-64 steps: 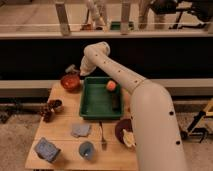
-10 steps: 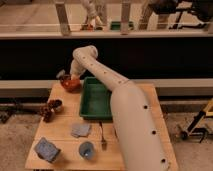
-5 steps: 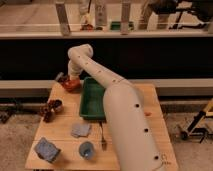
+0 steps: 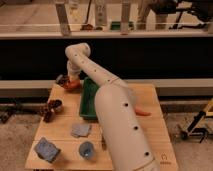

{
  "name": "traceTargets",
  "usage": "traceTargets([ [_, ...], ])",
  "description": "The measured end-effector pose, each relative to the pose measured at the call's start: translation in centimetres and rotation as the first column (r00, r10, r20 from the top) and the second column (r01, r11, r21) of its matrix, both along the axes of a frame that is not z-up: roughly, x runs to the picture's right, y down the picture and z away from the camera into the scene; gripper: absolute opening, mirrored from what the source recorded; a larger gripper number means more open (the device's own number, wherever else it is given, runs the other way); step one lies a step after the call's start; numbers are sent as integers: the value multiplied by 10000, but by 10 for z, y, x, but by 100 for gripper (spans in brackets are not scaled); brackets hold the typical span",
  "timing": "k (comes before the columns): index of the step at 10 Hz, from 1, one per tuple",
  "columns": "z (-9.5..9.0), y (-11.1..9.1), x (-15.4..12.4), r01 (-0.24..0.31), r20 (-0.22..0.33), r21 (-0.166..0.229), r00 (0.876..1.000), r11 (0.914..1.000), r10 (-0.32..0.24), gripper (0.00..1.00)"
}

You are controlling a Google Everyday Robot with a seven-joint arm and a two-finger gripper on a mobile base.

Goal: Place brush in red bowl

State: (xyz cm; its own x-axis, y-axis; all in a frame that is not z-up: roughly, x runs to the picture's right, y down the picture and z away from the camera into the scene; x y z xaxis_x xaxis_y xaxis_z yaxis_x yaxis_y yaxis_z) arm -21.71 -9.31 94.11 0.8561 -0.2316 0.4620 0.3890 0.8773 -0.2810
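Note:
The red bowl (image 4: 72, 86) sits at the table's far left corner, just left of the green tray (image 4: 89, 100). My arm reaches from the bottom centre up over the tray and bends down at the far left. My gripper (image 4: 65, 80) hangs right over the red bowl's middle, not touching it. A small greyish shape at the gripper tip may be the brush head; I cannot make out the brush for sure.
A dark brown bowl (image 4: 56, 105) with dark clutter beside it stands at the left edge. A grey cloth (image 4: 80, 130), a blue-grey sponge (image 4: 46, 149) and a blue cup (image 4: 86, 149) lie near the front. An orange item (image 4: 142, 112) lies right of my arm.
My arm has swung further left over the last seconds, and the gripper has settled lower over the red bowl. The bowl and the other things have not moved.

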Motion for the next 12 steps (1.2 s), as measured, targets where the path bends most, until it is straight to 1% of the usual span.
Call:
traceTargets([
  [2, 0, 5, -2, 321, 125, -88, 9994, 9994, -320, 0],
  [4, 3, 7, 2, 388, 88, -157, 9992, 9991, -387, 0],
  [9, 11, 11, 8, 292, -426, -280, 9986, 9992, -304, 0],
  [11, 15, 12, 13, 210, -620, -417, 9978, 9989, -236, 0],
  [12, 17, 13, 13, 35, -690, -582, 9976, 9983, -75, 0],
])
